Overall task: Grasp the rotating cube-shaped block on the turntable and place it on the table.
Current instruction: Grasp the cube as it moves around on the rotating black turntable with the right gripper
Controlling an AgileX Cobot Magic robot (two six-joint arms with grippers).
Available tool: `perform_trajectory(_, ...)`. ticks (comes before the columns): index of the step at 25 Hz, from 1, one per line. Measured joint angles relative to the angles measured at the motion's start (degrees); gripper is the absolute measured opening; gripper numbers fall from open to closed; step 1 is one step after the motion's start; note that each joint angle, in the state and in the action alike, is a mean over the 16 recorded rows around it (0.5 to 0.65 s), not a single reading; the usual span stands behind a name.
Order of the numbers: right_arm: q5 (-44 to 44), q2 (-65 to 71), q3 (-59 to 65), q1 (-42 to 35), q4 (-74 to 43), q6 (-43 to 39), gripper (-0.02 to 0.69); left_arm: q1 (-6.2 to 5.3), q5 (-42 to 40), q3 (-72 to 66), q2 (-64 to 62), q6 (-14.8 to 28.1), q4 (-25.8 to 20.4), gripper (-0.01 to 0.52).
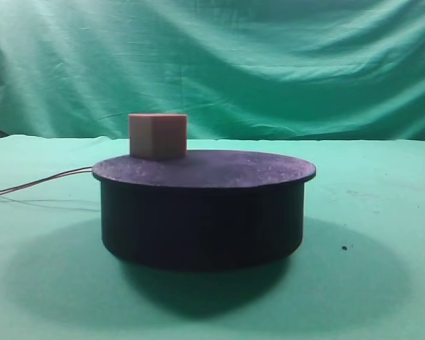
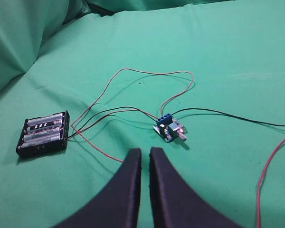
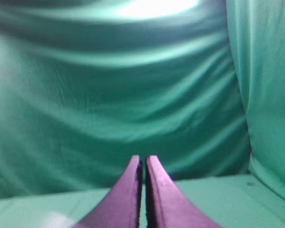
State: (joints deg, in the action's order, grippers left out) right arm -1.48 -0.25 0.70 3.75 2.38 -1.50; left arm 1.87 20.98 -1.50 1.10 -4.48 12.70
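Observation:
The salmon cube-shaped block (image 1: pixel 158 136) sits on the left part of the black turntable (image 1: pixel 202 209) top, on the green table (image 1: pixel 382 283). No gripper shows in the exterior high view. In the left wrist view my left gripper (image 2: pixel 145 152) is shut and empty, above the cloth, with neither block nor turntable in sight. In the right wrist view my right gripper (image 3: pixel 144 160) is shut and empty, facing the green backdrop.
Thin wires (image 1: pixel 39 183) trail left from the turntable. The left wrist view shows a black battery holder (image 2: pixel 43 133), a small blue circuit board (image 2: pixel 169 128) and looping red and black wires (image 2: pixel 147 76) on the cloth. The draped backdrop (image 1: pixel 219 64) stands behind.

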Motion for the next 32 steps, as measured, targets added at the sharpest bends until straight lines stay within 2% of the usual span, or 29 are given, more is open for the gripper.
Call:
perform_trajectory(3,2.2,1.6,-2.5,0.0,1.3,-1.1,0.000,0.00,0.0,0.0,0.0,0.0,0.0,0.000)
perform_trajectory(6,-0.1,5.0,-6.5,0.0,2.4,-1.7,0.000,0.00,0.0,0.0,0.0,0.0,0.0,0.000)
perform_trajectory(16,-24.0,23.3,-21.5,1.2,3.5,-0.3,0.000,0.00,0.0,0.0,0.0,0.0,0.0,0.000)
perform_trajectory(21,-32.3,33.3,-25.8,3.2,4.0,1.3,0.000,0.00,0.0,0.0,0.0,0.0,0.0,0.000)
perform_trajectory(27,-37.4,45.8,-30.5,10.3,4.1,2.7,0.000,0.00,0.0,0.0,0.0,0.0,0.0,0.000)
perform_trajectory(32,-41.4,58.2,-36.6,19.5,2.5,-0.2,0.002,0.00,0.0,0.0,0.0,0.0,0.0,0.000)
